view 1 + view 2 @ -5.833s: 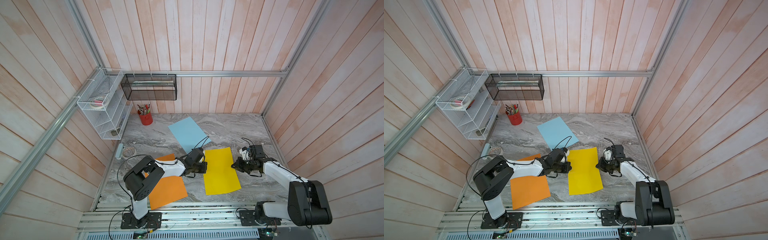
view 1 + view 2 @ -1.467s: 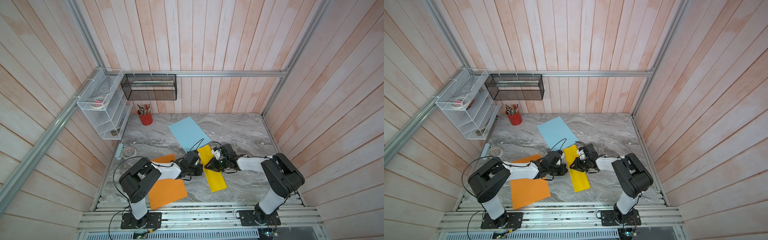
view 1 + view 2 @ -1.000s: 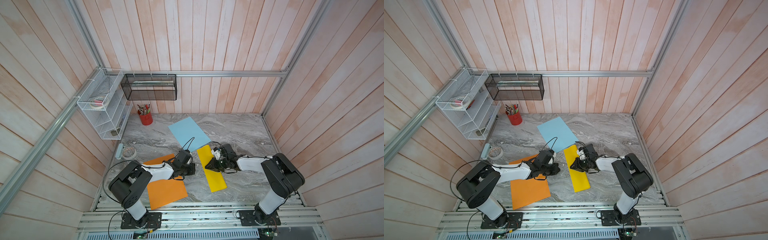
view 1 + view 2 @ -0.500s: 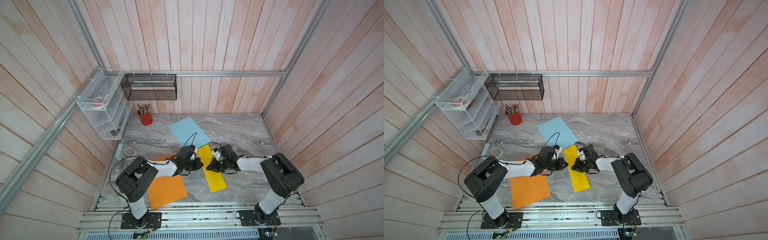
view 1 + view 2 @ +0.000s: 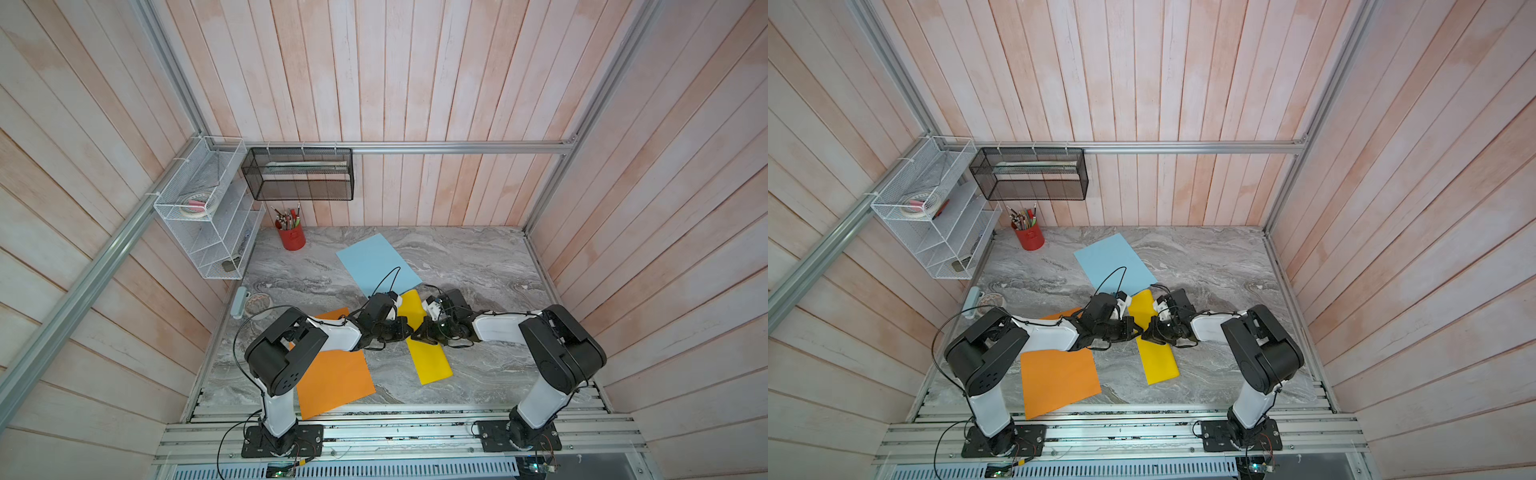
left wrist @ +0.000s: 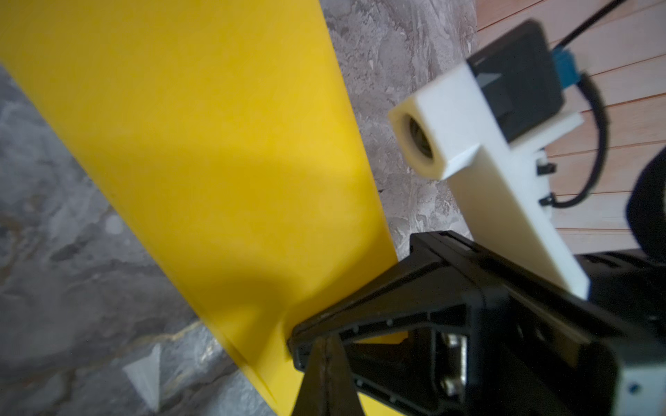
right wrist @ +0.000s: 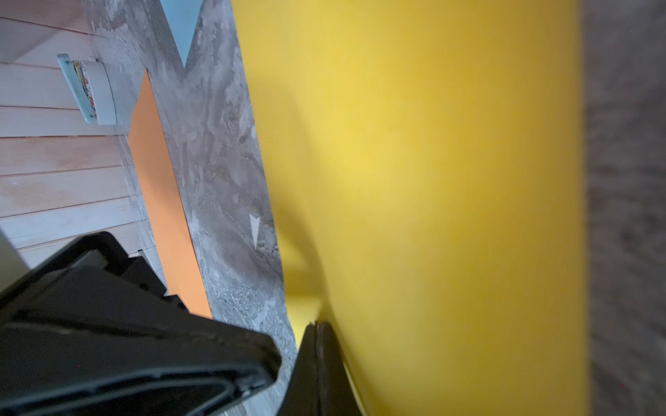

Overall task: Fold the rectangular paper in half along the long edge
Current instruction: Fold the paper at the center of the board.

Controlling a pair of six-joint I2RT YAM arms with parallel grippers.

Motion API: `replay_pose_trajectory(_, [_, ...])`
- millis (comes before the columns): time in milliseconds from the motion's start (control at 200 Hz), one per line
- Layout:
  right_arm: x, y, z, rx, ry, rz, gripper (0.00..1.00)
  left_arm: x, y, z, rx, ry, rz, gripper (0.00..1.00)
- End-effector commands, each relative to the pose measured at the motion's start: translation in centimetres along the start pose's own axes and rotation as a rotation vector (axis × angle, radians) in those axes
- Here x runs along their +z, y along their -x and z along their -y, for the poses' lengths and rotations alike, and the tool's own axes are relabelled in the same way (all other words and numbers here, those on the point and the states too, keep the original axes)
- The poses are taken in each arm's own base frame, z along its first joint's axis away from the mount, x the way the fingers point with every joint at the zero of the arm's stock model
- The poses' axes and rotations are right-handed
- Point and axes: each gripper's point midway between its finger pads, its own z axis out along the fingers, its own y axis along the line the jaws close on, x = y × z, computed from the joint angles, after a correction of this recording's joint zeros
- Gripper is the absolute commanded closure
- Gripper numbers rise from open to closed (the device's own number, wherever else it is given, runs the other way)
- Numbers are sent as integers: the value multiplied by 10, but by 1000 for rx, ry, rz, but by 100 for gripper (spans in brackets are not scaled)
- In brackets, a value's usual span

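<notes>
The yellow paper lies on the marble table as a narrow strip, folded lengthwise, with its two long edges stacked on its left side. My left gripper is shut, with its tip over that left edge at mid-length. From the other side my right gripper is also shut and rests on the strip tip to tip with the left one. In the left wrist view my left gripper sits over the yellow paper. In the right wrist view my right gripper lies against the yellow paper, with nothing between its fingers.
An orange sheet lies at the front left, partly under the left arm. A blue sheet lies behind the yellow strip. A red pen cup, a white wire rack and a black mesh basket stand at the back left. A small dish sits by the left wall.
Nearly six seconds ago the yellow paper lay unfolded; it has been a narrow strip since. My left gripper drew back left, then returned to the strip. The right gripper's jaws closed.
</notes>
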Motion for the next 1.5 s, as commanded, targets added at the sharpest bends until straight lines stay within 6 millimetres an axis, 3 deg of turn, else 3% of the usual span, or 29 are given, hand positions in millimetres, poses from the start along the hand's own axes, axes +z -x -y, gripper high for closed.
replay_pose_trajectory(0, [7,-15,24,42,-77,-47,100,5,-1,-3,3,18,-4,100])
replay_pose_trajectory(610, [7,-20,28,50,-84,-55,100,9,-13,-30,-11,123,-28,100])
replay_pose_trajectory(955, [-1,-9,6,17,-36,-37,100,8,-37,-55,-47,209,-74,100])
replay_pose_trajectory(1150, [0,-10,7,19,-34,-45,100,8,-41,-59,-59,219,-79,100])
replay_pose_trajectory(1345, [0,-21,17,34,-50,-58,100,-3,-23,-29,-57,89,-3,100])
replay_pose_trajectory(1495, [0,-26,21,41,-54,-62,100,-5,-13,-21,-39,78,10,100])
